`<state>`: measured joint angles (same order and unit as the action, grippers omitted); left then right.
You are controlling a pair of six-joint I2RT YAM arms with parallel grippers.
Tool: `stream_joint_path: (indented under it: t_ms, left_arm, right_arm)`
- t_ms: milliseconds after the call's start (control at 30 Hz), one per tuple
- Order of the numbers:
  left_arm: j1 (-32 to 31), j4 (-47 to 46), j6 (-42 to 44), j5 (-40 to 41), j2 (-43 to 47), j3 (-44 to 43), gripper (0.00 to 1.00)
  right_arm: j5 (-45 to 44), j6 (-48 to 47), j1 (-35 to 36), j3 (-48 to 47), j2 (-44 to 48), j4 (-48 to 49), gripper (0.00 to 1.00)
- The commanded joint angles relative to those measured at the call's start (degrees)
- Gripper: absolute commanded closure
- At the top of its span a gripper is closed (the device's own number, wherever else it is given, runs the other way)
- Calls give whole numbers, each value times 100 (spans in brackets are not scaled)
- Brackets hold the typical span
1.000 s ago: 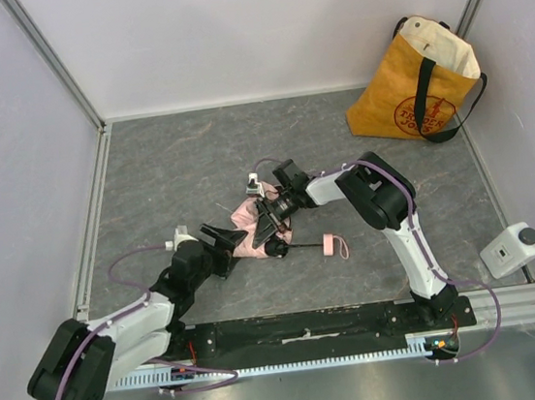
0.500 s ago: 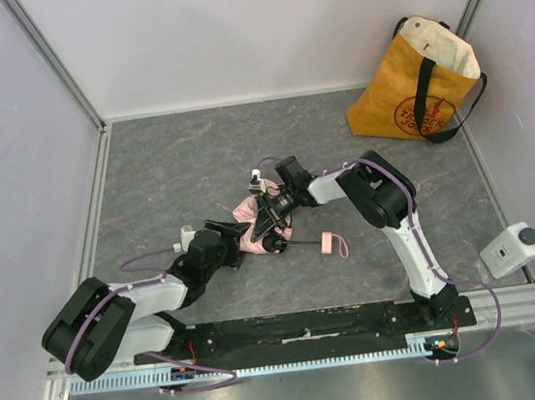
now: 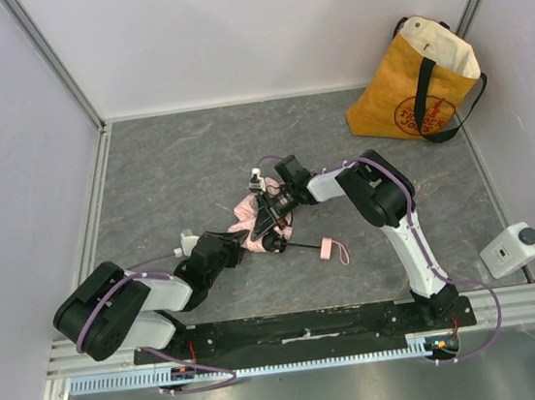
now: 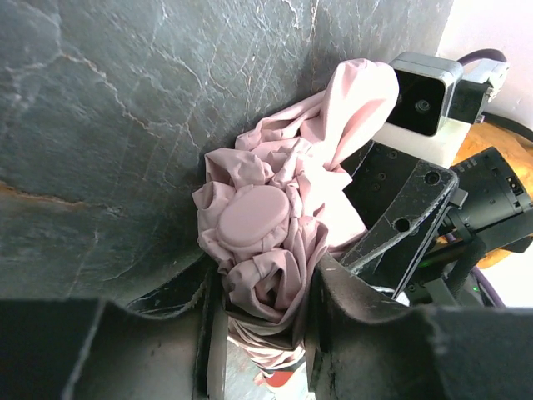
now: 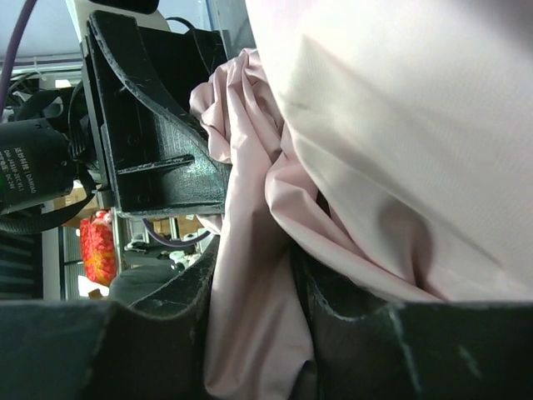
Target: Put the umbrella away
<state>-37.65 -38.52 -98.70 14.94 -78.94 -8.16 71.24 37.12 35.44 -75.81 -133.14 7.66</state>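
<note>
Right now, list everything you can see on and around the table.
umbrella: one, pale pink, bunched up mid-table between the two grippers.
bag: one, yellow with black straps, far right corner.
box: one, white with a dark knob, near right edge.
table: one, grey, stone-look top.
left gripper: one, black, closed on the umbrella at its capped end.
right gripper: one, black, closed on the umbrella fabric.
</note>
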Motion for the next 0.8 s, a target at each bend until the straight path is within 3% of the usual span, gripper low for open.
stream_joint_path:
  t_ms: [0,133,300,467,633,767]
  left_arm:
    - [-14,616,623,212,53,8,98]
    - [-41,1547,553,-69,282,-62,98]
    - [-41,2909,536,-307,511,-440,98]
    - [-50,3807,623,-649,248,-1046,98]
    - [-41,3958,641,-756,-60,-1152,98]
    - [-41,4150,597,-817,-104,-1222,98]
  right_arm:
    - [-1418,-1363,138,-232,-292,-2354,90]
    - [-2296,-1857,147,-259,445,-2839,59]
    - [-3764,-2454,217,22,1701,-3192,37]
    - [-5064,-3000,463,364,2975,-3070,27]
    - [-6533,-3562,937,1286,4382,-2314,17]
    - [-7780,-4387,2104,1972,5174,-1524,13]
